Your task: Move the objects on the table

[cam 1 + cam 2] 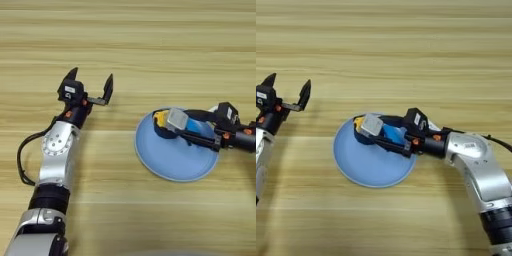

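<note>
The round light-blue plate (175, 162) lies on the wooden table (150, 40), right of centre. Over its upper left part is the yellow-and-black tape measure (172, 121), grey face up, a blue object beside it towards the wrist. My right gripper (379, 130) reaches in from the right, one black finger on each side of the tape measure, shut on it. Well left of the plate, my left gripper (92, 75) stands open over bare wood with nothing between its fingers.
My left arm (55, 150) runs up from the lower left corner, with a black cable looping beside it. My right arm (476, 165) comes in from the lower right. Only bare planks lie beyond the plate.
</note>
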`<action>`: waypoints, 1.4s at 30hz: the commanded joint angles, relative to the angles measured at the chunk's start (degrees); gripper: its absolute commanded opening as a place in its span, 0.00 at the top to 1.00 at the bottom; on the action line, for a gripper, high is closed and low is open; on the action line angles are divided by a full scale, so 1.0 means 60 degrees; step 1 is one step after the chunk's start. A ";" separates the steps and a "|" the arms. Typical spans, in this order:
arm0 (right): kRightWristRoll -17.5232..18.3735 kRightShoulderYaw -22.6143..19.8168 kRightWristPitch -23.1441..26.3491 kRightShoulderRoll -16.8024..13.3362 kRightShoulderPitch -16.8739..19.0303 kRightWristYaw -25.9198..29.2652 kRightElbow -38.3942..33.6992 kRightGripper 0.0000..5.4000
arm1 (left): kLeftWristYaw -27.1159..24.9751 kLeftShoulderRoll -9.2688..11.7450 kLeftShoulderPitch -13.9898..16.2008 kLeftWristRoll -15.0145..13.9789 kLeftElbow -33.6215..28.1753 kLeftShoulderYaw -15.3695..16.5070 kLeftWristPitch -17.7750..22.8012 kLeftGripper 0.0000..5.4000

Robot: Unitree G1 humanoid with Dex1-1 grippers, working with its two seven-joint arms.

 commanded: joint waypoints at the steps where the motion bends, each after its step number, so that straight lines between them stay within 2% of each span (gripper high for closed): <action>1: 0.0234 -0.0530 0.0025 -0.0236 -0.0181 -0.0115 -0.0226 0.54 | -0.0094 0.0092 -0.0109 0.0064 0.0061 -0.0043 -0.0142 0.00; 9: 0.0355 -0.1953 0.0178 -0.0702 -0.0362 -0.0990 0.0058 0.54 | -0.0186 0.0115 -0.0139 0.0075 0.0110 -0.0050 -0.0226 0.00; 11: 0.0173 -0.2291 0.0311 -0.0930 -0.0418 -0.1335 0.0368 0.54 | -0.0204 0.0132 -0.0161 0.0082 0.0141 -0.0051 -0.0256 0.00; 13: -0.0274 -0.2517 0.0425 -0.1268 -0.0541 -0.1816 0.1123 0.54 | -0.0221 0.0147 -0.0198 0.0081 0.0201 -0.0055 -0.0291 0.00; 15: -0.0646 -0.2519 0.0409 -0.1474 -0.0617 -0.2047 0.1726 0.54 | -0.0234 0.0158 -0.0225 0.0079 0.0237 -0.0056 -0.0316 0.00; 23: -0.1145 -0.2394 0.0372 -0.1654 -0.0641 -0.2238 0.2386 0.54 | -0.0338 0.0316 -0.0296 0.0007 0.0228 0.0011 -0.0356 0.00; 27: -0.1815 -0.2227 0.0199 -0.1749 -0.0798 -0.2566 0.3542 0.54 | -0.0370 0.0311 -0.0270 0.0035 0.0220 -0.0008 -0.0413 0.00; 32: -0.2382 -0.1958 -0.0274 -0.1710 -0.1013 -0.2694 0.4930 0.54 | -0.0411 0.0321 -0.0211 0.0054 0.0174 -0.0043 -0.0458 0.00; 42: -0.2424 -0.1802 -0.0788 -0.1541 -0.1129 -0.2398 0.5799 0.54 | -0.0476 0.0333 -0.0165 0.0067 0.0162 -0.0056 -0.0508 0.00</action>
